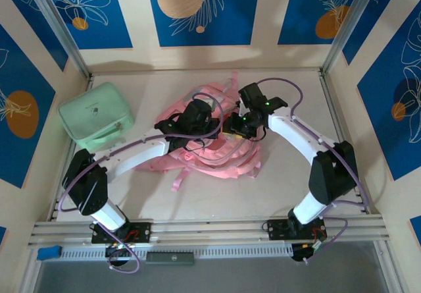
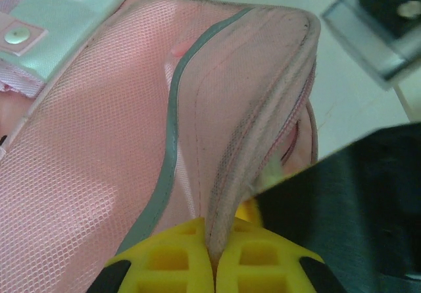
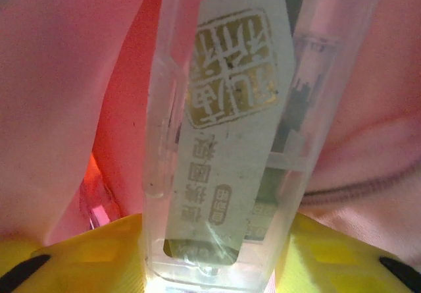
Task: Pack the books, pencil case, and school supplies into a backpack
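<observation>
SCHOOL BAG, MID-PACK: One pink backpack (image 1: 220, 162) lies between two robot arms, with a single mint-green case (image 1: 96, 115) well apart from the left fingers. The left gripper (image 2: 214, 263) is clamped tight, its two yellow fingers (image 2: 164, 263) pinching a raised fold of the backpack's zip edge. The fold rises straight away from the fingertips. The right gripper (image 3: 217, 270) holds one clear packet (image 3: 230, 141), with a yellow finger pressed against each side. The packet's long axis runs straight out from the fingers, pointing away from them between pink fabric folds that flank it on both sides. Its pale label (image 3: 227, 174), with one gold seal and printed characters, faces the wrist camera.
</observation>
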{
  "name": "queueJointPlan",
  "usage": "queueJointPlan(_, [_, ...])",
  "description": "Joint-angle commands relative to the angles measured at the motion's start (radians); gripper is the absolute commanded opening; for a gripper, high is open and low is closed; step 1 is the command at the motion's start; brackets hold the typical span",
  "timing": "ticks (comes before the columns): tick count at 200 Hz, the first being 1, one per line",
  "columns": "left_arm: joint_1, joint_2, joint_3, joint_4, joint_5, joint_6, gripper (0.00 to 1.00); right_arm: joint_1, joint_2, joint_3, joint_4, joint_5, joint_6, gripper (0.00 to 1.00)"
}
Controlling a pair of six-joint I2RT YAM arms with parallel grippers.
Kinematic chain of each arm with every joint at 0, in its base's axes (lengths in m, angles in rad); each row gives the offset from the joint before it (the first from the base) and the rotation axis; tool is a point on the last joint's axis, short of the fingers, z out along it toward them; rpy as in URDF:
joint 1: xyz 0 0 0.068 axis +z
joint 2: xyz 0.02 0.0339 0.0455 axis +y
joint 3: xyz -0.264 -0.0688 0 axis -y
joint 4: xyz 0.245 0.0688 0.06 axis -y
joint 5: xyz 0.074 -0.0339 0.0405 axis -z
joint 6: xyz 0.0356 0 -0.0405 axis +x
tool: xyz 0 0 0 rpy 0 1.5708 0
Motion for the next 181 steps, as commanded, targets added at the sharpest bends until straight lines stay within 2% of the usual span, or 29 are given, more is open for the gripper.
queueJointPlan(1, [0.004, -0.063, -0.007, 0.127, -0.004, -0.037, 0.00, 0.002, 0.028, 0.038, 0.040, -0.059, -0.028, 0.48])
queueJointPlan(40, [0.008, -0.054, -0.001, 0.129, 0.012, -0.032, 0.00, 0.001, -0.011, -0.001, 0.056, -0.069, -0.024, 0.61])
queueJointPlan(62, [0.009, -0.056, -0.004, 0.132, 0.024, -0.033, 0.00, -0.022, -0.053, -0.044, 0.074, -0.112, -0.002, 0.62])
queueJointPlan(67, [0.010, -0.056, -0.003, 0.132, 0.025, -0.033, 0.00, -0.028, -0.061, -0.055, 0.086, -0.130, 0.004, 0.60])
queueJointPlan(81, [0.010, -0.058, -0.005, 0.137, 0.029, -0.034, 0.00, -0.034, -0.071, -0.085, 0.114, -0.157, 0.016, 0.46])
queueJointPlan(96, [0.010, -0.059, -0.004, 0.142, 0.038, -0.033, 0.00, -0.034, -0.059, -0.104, 0.137, -0.163, 0.032, 0.43])
queueJointPlan(113, [0.009, -0.057, -0.002, 0.142, 0.046, -0.035, 0.00, -0.038, -0.037, -0.122, 0.191, -0.190, 0.064, 0.34])
queueJointPlan(154, [0.011, -0.055, -0.011, 0.154, 0.059, -0.052, 0.00, -0.015, 0.032, -0.121, 0.330, -0.250, 0.117, 0.26])
queueJointPlan(181, [0.011, -0.063, -0.009, 0.139, 0.050, -0.043, 0.00, -0.028, -0.009, -0.158, 0.370, -0.254, 0.132, 0.26])
